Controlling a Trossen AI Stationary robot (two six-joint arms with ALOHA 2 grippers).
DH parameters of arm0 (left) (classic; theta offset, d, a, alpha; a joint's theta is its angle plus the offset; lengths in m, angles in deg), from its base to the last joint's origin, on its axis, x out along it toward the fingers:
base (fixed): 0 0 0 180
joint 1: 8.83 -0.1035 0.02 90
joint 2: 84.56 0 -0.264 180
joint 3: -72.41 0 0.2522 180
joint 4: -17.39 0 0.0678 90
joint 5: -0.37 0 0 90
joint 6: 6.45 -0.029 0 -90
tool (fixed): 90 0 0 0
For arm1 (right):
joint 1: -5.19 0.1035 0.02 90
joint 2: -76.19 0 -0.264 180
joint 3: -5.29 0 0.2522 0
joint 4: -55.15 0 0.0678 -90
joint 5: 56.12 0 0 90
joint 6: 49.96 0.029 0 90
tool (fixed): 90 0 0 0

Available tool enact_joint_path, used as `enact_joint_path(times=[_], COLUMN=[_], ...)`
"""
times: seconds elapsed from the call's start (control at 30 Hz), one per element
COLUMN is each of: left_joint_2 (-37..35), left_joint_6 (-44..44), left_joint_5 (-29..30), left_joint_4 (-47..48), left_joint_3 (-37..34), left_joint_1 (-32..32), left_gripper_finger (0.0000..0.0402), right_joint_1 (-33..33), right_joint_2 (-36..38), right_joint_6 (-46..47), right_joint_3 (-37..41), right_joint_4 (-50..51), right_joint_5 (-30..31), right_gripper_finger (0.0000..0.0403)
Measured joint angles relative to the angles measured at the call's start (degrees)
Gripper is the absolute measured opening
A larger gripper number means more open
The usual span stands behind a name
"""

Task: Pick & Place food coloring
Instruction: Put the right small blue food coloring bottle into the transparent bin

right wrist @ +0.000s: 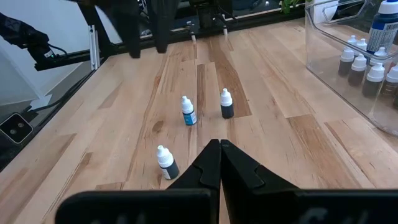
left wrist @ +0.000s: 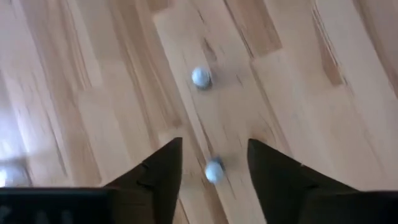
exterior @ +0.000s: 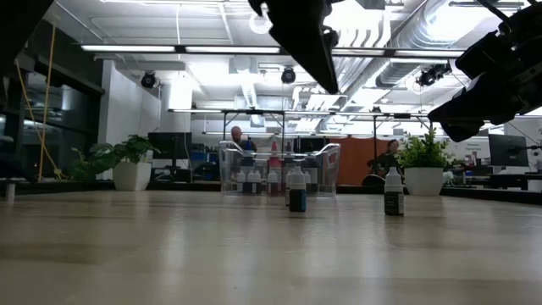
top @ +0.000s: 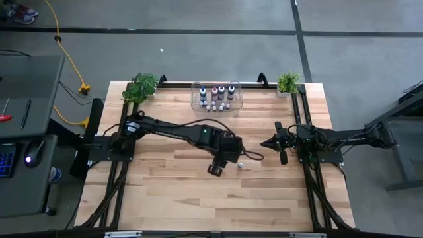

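One upright bottle (left wrist: 214, 171) stands directly beneath the left gripper (left wrist: 214, 180), between its released jaws; right gripper (right wrist: 220, 163) clenched, farther.

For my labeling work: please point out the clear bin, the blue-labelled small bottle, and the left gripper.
Clear plastic bin (right wrist: 348, 74): right wrist view, near wall.
Blue-labelled small bottle (right wrist: 188, 112): right wrist view, body.
Left gripper (left wrist: 214, 163): left wrist view, between fingertips.

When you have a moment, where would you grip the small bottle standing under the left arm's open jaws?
Grip the small bottle across its narrow body just below the white cap, coming straight down. It stands upright between the left gripper fingers, with bare table around it.
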Motion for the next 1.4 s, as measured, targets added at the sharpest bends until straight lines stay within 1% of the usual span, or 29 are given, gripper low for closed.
enact_joint_path(times=[0.1,0.2,0.3,0.43,0.5,0.57,0.6,0.67,0.73,0.8,0.9,0.97,1.07,1.13,1.23,1.4], left_joint_2=[-0.02,0.02,-0.02,1.58,2.01,3.55,4.00,4.32,5.37,5.59,7.20,7.43,8.56,9.10,10.20,10.23], left_joint_6=[-1.56,-1.66,-1.54,-1.46,-1.39,-1.41,-1.12,-0.19,0.14,1.34,1.50,1.59,1.58,1.59,1.59,1.59], left_joint_5=[-0.09,-1.74,-3.87,-4.59,-4.47,-4.54,-4.50,-6.09,-7.75,-8.29,-8.53,-9.01,-9.96,-10.41,-10.56,-10.51], left_joint_4=[-5.56,-9.96,-14.84,-16.88,-15.59,-19.08,-19.15,-18.14,-21.81,-19.70,-22.68,-21.33,-23.26,-22.07,-23.77,-23.36], left_joint_3=[-2.27,-4.32,-6.21,-6.95,-7.16,-6.74,-6.83,-7.30,-6.71,-6.63,-6.13,-6.34,-6.06,-6.34,-6.24,-6.24], left_joint_1=[-0.03,-0.07,-0.40,-1.15,-1.74,-2.09,-2.20,-2.78,-2.91,-3.14,-3.09,-3.13,-3.13,-3.14,-3.09,-3.09], left_gripper_finger=[0.0205,0.0235,0.0250,0.0252,0.0253,0.0253,0.0253,0.0253,0.0253,0.0253,0.0253,0.0253,0.0253,0.0253,0.0253,0.0253], right_joint_1=[0.00,0.01,0.00,0.00,0.00,0.01,0.01,0.00,0.01,0.01,0.01,0.01,0.01,0.01,0.00,0.00], right_joint_2=[0.00,0.00,0.00,0.00,0.02,0.00,0.01,0.05,0.04,-0.02,0.02,0.00,0.00,0.00,0.00,0.02], right_joint_6=[0.01,0.00,0.00,0.00,0.01,0.00,0.01,0.00,0.01,0.00,0.00,0.02,0.01,0.00,0.00,0.00], right_joint_3=[0.01,-0.01,0.01,0.01,0.00,-0.01,0.00,0.00,0.00,0.01,0.01,0.01,-0.01,0.00,0.00,-0.01], right_joint_4=[0.00,0.00,0.00,0.00,0.00,-0.02,-0.02,0.16,0.17,0.22,0.22,0.24,0.26,0.26,0.26,0.16], right_joint_5=[0.00,-0.02,0.00,-0.02,0.00,-0.02,-0.01,-0.01,0.00,0.00,0.00,0.02,0.02,0.02,0.01,0.00], right_gripper_finger=[0.0000,0.0000,0.0000,0.0000,0.0000,0.0000,0.0000,0.0000,0.0000,0.0000,0.0000,0.0000,0.0000,0.0000,0.0000,0.0000])
